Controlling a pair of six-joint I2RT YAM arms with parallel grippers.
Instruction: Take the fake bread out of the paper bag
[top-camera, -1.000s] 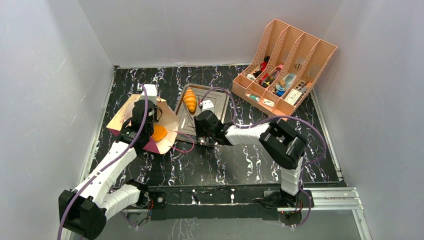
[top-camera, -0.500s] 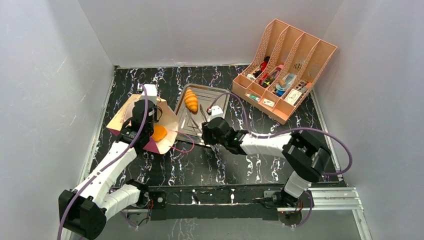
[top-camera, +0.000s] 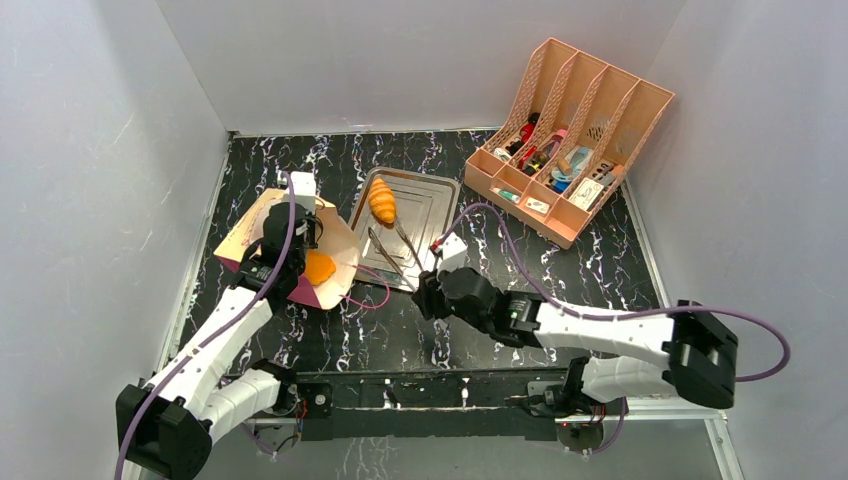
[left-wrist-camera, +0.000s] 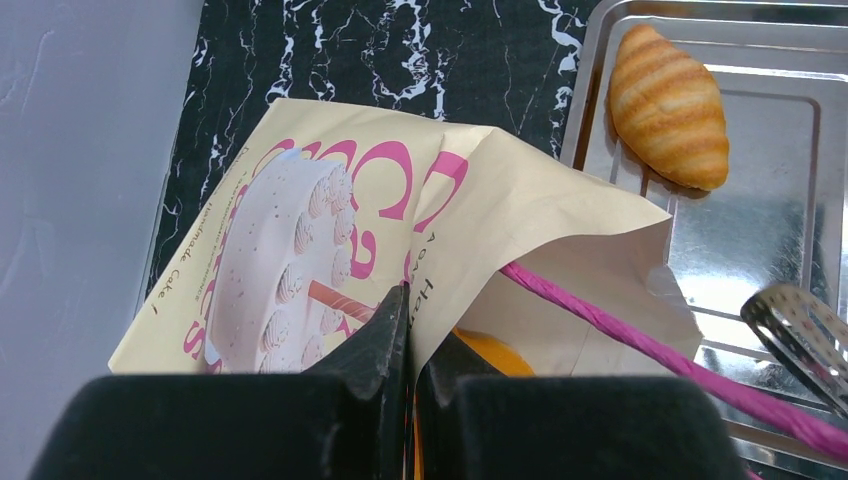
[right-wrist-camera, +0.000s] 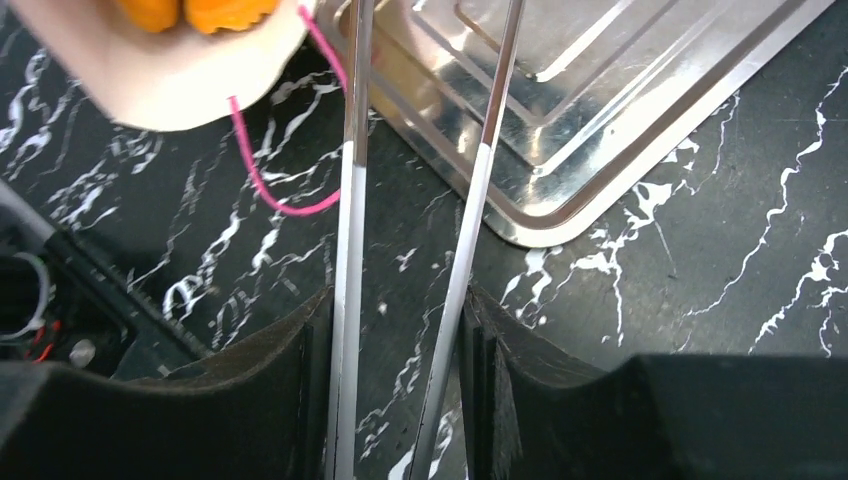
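My left end effector (left-wrist-camera: 408, 312) clamps the paper bag (left-wrist-camera: 520, 200) rim; my right end effector (right-wrist-camera: 398, 340) squeezes tongs (right-wrist-camera: 349, 220); next I steer them onto the fake bread (top-camera: 319, 267) on the tray

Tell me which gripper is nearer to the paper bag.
Left. The left gripper is shut on the paper bag at its edge. The right gripper, holding the tongs, is off to the bag's right, beside the near corner of the metal tray.

paper bag (top-camera: 262, 222): left of tray (top-camera: 436, 200) | croissant (top-camera: 381, 202): on tray | file rack (top-camera: 570, 130): right of tray | tongs (right-wrist-camera: 352, 200): over tray's near edge
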